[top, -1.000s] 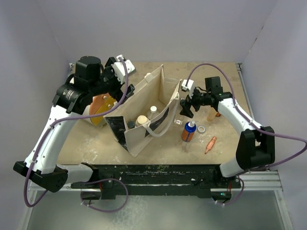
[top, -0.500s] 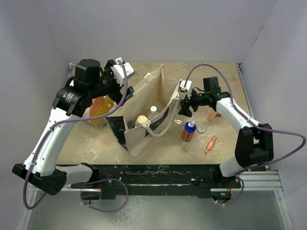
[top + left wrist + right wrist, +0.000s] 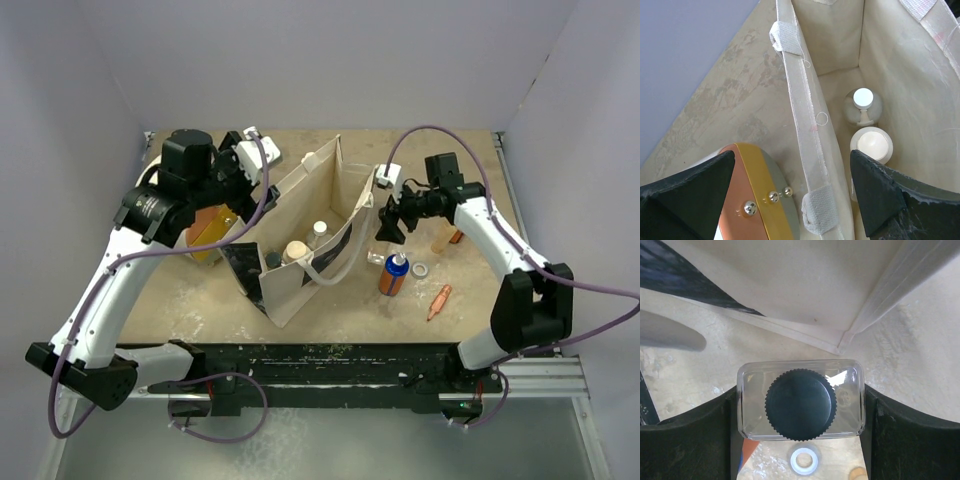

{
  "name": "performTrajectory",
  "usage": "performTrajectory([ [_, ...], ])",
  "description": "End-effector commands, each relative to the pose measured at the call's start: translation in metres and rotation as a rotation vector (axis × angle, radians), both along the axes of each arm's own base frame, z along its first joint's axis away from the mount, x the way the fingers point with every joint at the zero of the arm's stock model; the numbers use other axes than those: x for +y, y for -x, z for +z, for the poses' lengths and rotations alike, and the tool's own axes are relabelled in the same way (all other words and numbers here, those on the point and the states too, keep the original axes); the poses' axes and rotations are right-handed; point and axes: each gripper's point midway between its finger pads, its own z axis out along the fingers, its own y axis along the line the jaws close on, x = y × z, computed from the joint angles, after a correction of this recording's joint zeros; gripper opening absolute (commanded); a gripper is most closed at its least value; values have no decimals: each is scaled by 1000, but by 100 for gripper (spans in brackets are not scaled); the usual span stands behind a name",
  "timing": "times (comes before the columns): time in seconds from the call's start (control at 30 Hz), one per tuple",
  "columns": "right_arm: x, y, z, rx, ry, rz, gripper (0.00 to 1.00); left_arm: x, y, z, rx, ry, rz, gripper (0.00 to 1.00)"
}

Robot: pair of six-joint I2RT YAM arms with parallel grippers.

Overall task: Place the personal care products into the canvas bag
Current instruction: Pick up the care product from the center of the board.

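Note:
The cream canvas bag (image 3: pixel 335 190) stands open mid-table, and three bottles sit inside it, a white one with a tan cap (image 3: pixel 295 250), a paler one (image 3: pixel 318 230) and one with a dark cap; the first two also show in the left wrist view. My right gripper (image 3: pixel 386 236) (image 3: pixel 800 405) is shut on a clear bottle with a black cap (image 3: pixel 800 400) (image 3: pixel 376 257), just outside the bag's right corner. My left gripper (image 3: pixel 248 192) (image 3: pixel 792 155) is open, straddling the bag's left wall (image 3: pixel 800 115). An orange bottle with a blue top (image 3: pixel 393 273) and a beige bottle (image 3: pixel 443 240) stand on the table.
A big white drum with an orange end (image 3: pixel 205 230) (image 3: pixel 752 200) lies against the bag's left side. A white ring (image 3: pixel 420 270) (image 3: pixel 804 461) and a small orange tapered piece (image 3: pixel 438 301) lie right of the bag. Walls enclose the table (image 3: pixel 180 300).
My right gripper's fingers have closed onto the clear bottle by the bag's corner. The left arm has lowered slightly over the bag's left wall.

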Motion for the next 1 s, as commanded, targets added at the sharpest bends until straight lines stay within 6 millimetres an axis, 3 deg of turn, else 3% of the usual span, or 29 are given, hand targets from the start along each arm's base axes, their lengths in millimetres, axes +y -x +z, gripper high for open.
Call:
performTrajectory([
  [0.0,8,-11,101,-252,-82,9,0,3,0,19,-67,46,15,99],
  [0.17,-2,-12,142,-338,-67,-59,0,10,-1,19,-59,90,56,99],
  [0.4,-19,-9,215,-508,-46,-153,0,13,6,18,-31,137,44,99],
  [0.67,-7,9,308,-653,-144,-98,0,18,6,11,-7,166,42,99],
  [0.8,3,14,343,-725,-187,-70,0,16,5,6,14,167,28,100],
  [0.97,24,16,369,-768,-234,-16,0,15,1,-3,33,147,21,98],
])
